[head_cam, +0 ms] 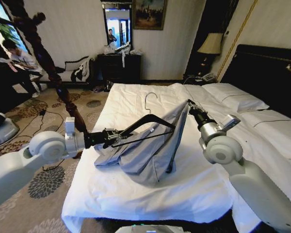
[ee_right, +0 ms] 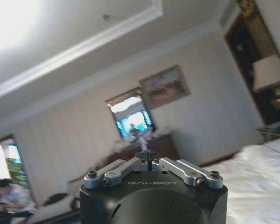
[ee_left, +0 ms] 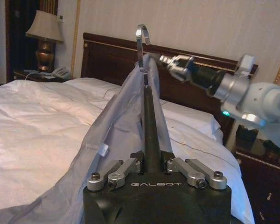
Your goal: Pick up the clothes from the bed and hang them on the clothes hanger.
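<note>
"GALBOT" on both wrists; left end effector (ee_left: pixel 151 164) grips hanger (head_cam: pixel 144 127) w/ shirt (head_cam: pixel 145 150), right end effector (ee_right: pixel 148 158) closed on shirt edge.

grey-blue thin cloth shirt (head_cam: pixel 145 150) plain | black hanger (head_cam: pixel 145 124) with silver hook | white-linen bed (head_cam: pixel 136 194) thin dark stripes | brown carpet (head_cam: pixel 48 182) dark floral medallions
</note>
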